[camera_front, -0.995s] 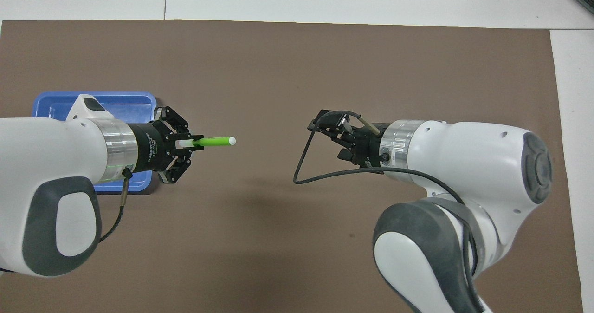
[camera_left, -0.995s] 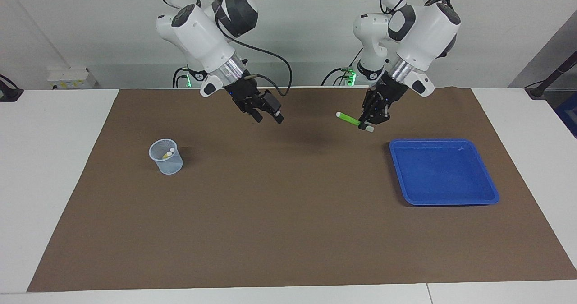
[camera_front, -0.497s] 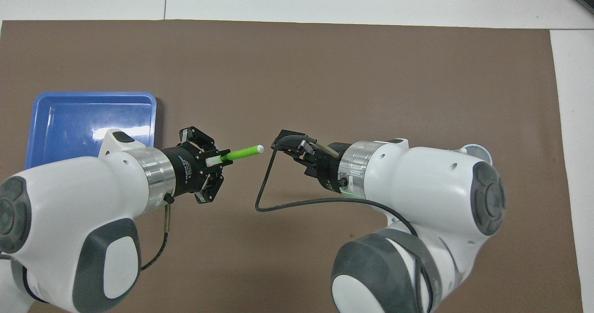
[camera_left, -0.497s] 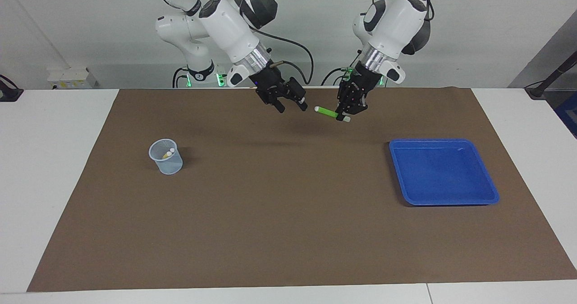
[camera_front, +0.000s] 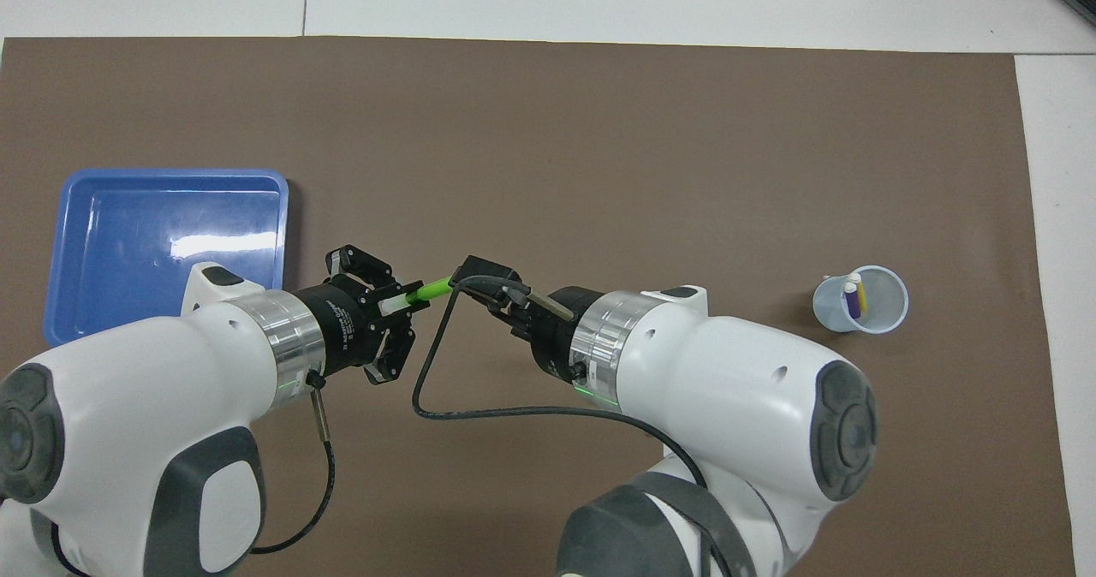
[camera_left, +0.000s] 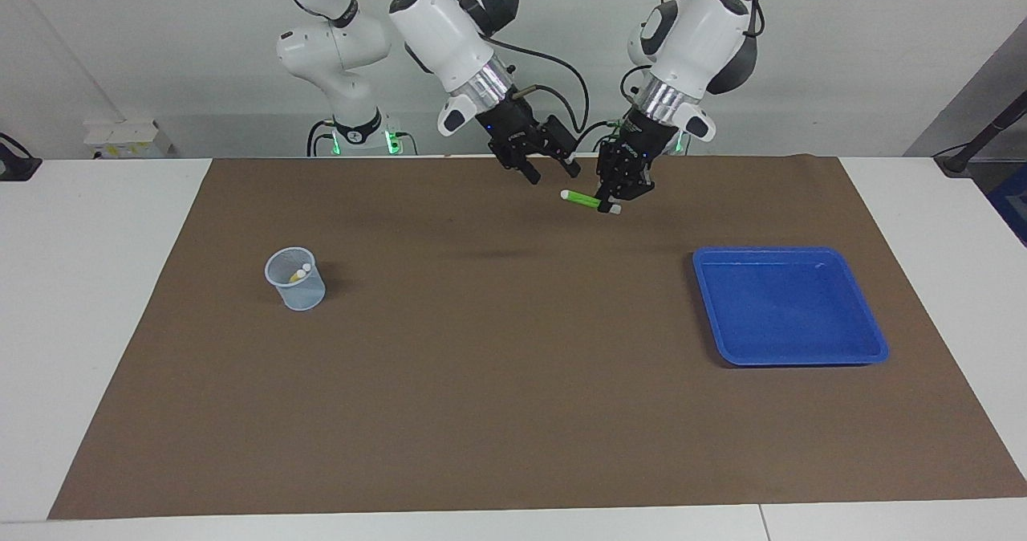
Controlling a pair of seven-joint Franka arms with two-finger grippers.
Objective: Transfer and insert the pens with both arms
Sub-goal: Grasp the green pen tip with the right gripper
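Observation:
My left gripper point(camera_left: 611, 203) point(camera_front: 401, 300) is shut on the whitish cap end of the green pen point(camera_left: 584, 199) point(camera_front: 433, 287), which hangs level over the mat's middle close to the robots. The pen's free end points at my right gripper point(camera_left: 553, 173) point(camera_front: 478, 274). That gripper's fingers stand apart just above this end, and contact cannot be made out. In the overhead view it covers the pen's tip. The purple pen point(camera_front: 851, 302) and the yellow pen point(camera_front: 863, 295) stand in a pale see-through cup point(camera_left: 295, 279) point(camera_front: 860, 301).
An empty blue tray point(camera_left: 790, 307) point(camera_front: 171, 243) lies toward the left arm's end of the brown mat point(camera_left: 513, 380). The cup stands toward the right arm's end. White table surrounds the mat.
Both arms swung inward over the mat's middle. The right gripper has come up to the green pen's free end, and the cup now shows in the overhead view.

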